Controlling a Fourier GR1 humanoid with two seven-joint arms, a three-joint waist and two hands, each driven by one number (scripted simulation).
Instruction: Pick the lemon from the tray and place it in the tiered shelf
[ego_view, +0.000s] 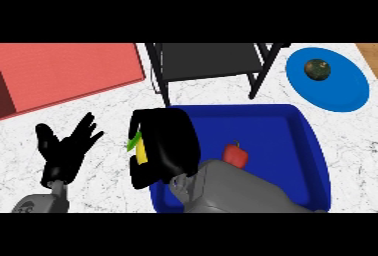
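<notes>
My right hand (167, 146) hangs over the left end of the blue tray (258, 125), its fingers curled round the lemon (140, 152). Only a yellow sliver of the lemon shows at the hand's left edge, with a green bit just above it. The hand hides the rest. The tiered shelf (210, 60), a black frame with a dark grey board, stands at the back just beyond the tray. My left hand (65, 146) rests open at the lower left, fingers up, away from the tray.
A red pepper (236, 155) lies in the middle of the tray. A red board (66, 72) covers the back left. A blue plate (328, 80) with a dark round fruit (319, 69) sits at the back right. White marble counter surrounds them.
</notes>
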